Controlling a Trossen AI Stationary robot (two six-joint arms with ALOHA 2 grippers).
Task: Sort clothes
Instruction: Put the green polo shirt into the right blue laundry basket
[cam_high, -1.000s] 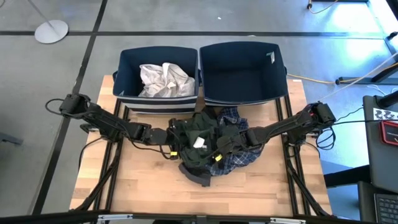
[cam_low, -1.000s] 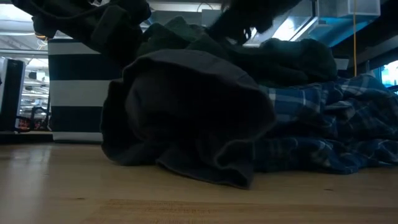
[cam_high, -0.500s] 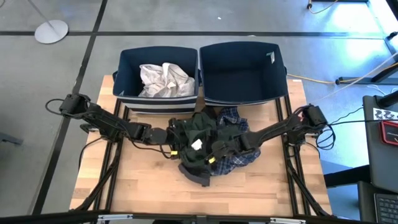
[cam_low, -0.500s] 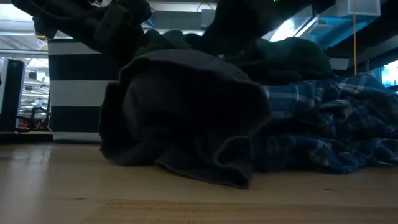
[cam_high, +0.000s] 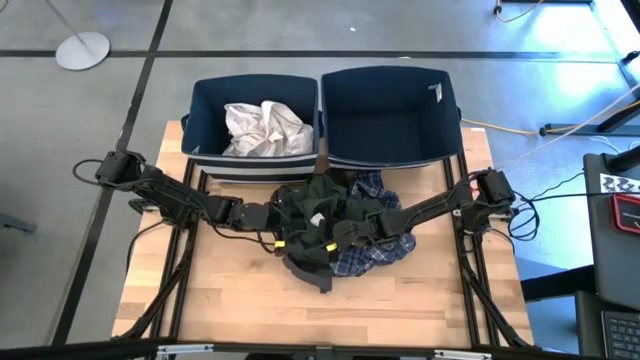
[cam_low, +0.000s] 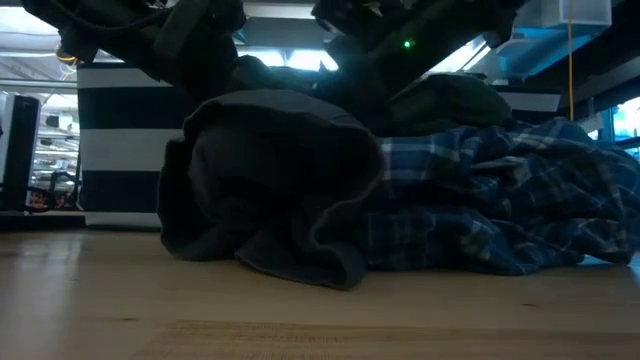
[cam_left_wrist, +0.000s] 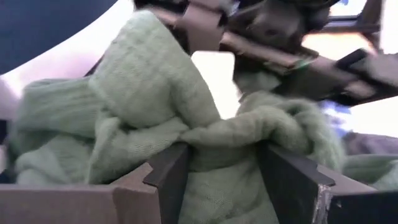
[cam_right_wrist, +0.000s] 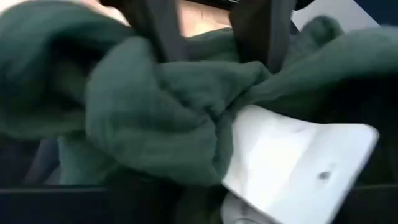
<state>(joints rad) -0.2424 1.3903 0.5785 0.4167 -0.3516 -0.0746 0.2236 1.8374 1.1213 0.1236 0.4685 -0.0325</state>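
Wooden table (cam_high: 220, 290): clothes pile; left gripper (cam_high: 285, 222) (cam_high: 340, 235) clamped on dark green garment (cam_high: 322, 200), right gripper closing on it

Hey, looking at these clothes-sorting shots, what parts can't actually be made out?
- High view: the left gripper and right gripper tips are buried in the dark green garment; their grip is unclear.
- Low view: the dark grey garment and plaid shirt block the bins behind.
- High view: whatever lies under the white garment in the left bin is hidden.
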